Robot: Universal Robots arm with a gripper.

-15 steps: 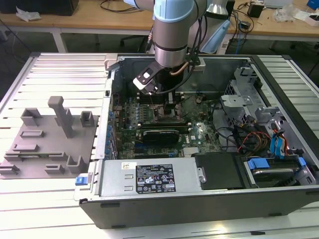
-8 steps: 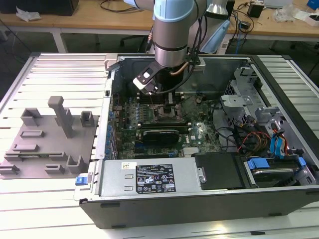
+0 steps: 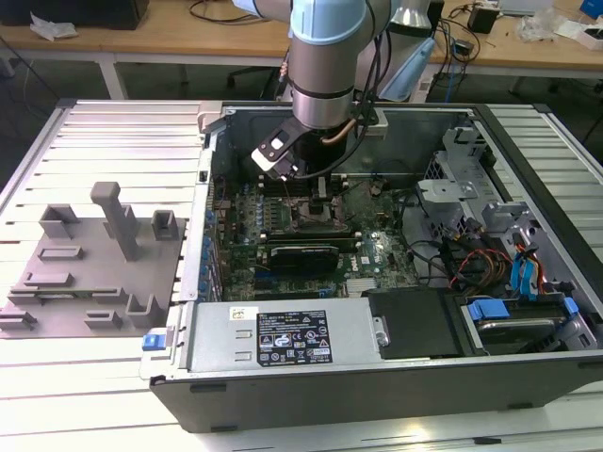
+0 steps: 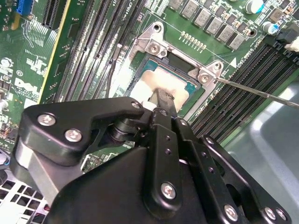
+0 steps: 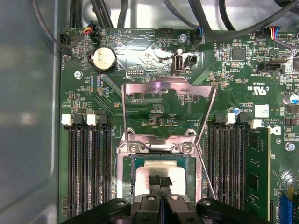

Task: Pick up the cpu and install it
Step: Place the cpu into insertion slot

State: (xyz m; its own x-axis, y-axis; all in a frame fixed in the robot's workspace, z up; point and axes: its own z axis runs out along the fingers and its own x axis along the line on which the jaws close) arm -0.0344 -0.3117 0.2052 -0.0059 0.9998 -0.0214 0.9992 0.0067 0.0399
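Observation:
The cpu (image 5: 145,174) lies flat inside the motherboard socket, its pale silver top showing in both wrist views (image 4: 180,83). My gripper (image 5: 159,181) hangs straight over it with the two black fingers pressed together, their tips (image 4: 161,99) on or just above the chip's middle. Nothing sits between the fingers. The socket's metal load plate (image 5: 168,91) stands swung open behind the chip in the first wrist view, and its thin lever (image 4: 252,91) sticks out to one side. In the exterior view the gripper (image 3: 325,193) reaches down into the open computer case over the socket (image 3: 320,221).
Memory slots (image 5: 88,168) flank the socket on both sides. A black graphics card (image 3: 303,254) lies just in front of it, a power supply (image 3: 283,339) at the case front, drive cages (image 3: 471,179) on the exterior view's right. A grey fixture block (image 3: 94,273) sits outside on the exterior view's left.

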